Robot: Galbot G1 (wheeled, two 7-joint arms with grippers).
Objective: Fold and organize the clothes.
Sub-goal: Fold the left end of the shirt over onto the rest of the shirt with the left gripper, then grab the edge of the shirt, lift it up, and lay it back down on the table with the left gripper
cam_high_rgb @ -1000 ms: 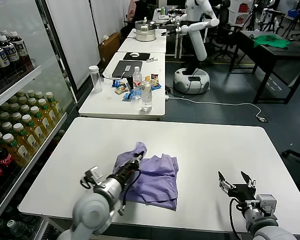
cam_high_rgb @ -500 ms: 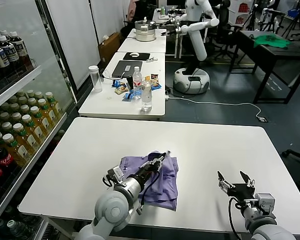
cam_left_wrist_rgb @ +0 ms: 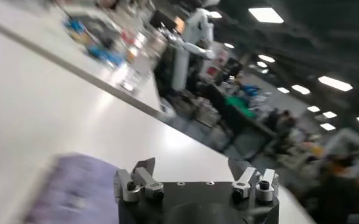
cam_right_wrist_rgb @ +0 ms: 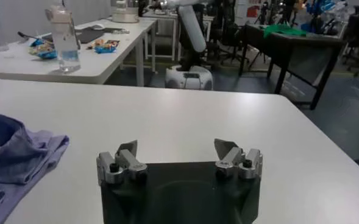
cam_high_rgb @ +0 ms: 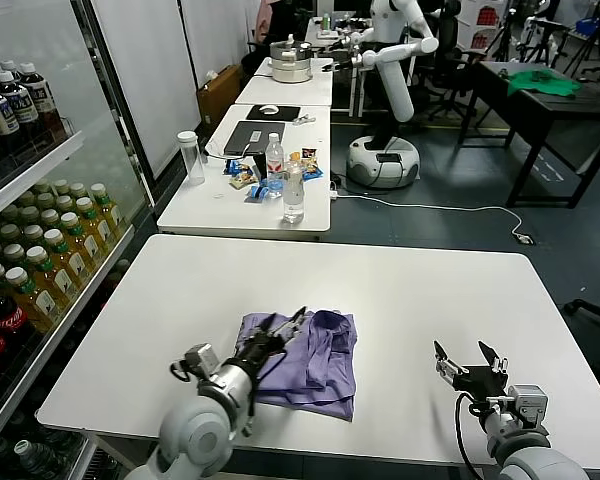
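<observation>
A broad white table (cam_high_rgb: 400, 300) fills the foreground of the head view, bare but for a lavender T-shirt (cam_high_rgb: 310, 362) lying bunched and partly folded near its front edge, left of centre. To the left stands a glass-fronted drinks cooler (cam_high_rgb: 40, 230) stocked with bottles. Beyond, a second white table (cam_high_rgb: 220, 205) carries a clear water bottle (cam_high_rgb: 293, 190), a tall plastic canister (cam_high_rgb: 191, 157), snack packets and a laptop. Farther back a white robot (cam_high_rgb: 390, 90) stands on a round base, and a dark table (cam_high_rgb: 540, 100) holds a green cloth (cam_high_rgb: 542, 82).

The left gripper (cam_high_rgb: 275, 335) sits over the shirt's left part, its jaws spread and nothing between them; the fingertips are clear of the fabric. The right gripper (cam_high_rgb: 470, 365) hovers over bare tabletop at the front right, well apart from the shirt, its jaws wide and empty.

The left wrist view shows the left gripper's (cam_left_wrist_rgb: 193, 175) fingers parted, the purple shirt (cam_left_wrist_rgb: 75, 192) a blur beside them. The right wrist view shows the right gripper (cam_right_wrist_rgb: 178, 157) open over the table (cam_right_wrist_rgb: 185, 122), the shirt's edge (cam_right_wrist_rgb: 14, 158) off to one side, and the water bottle (cam_right_wrist_rgb: 64, 38) beyond.
</observation>
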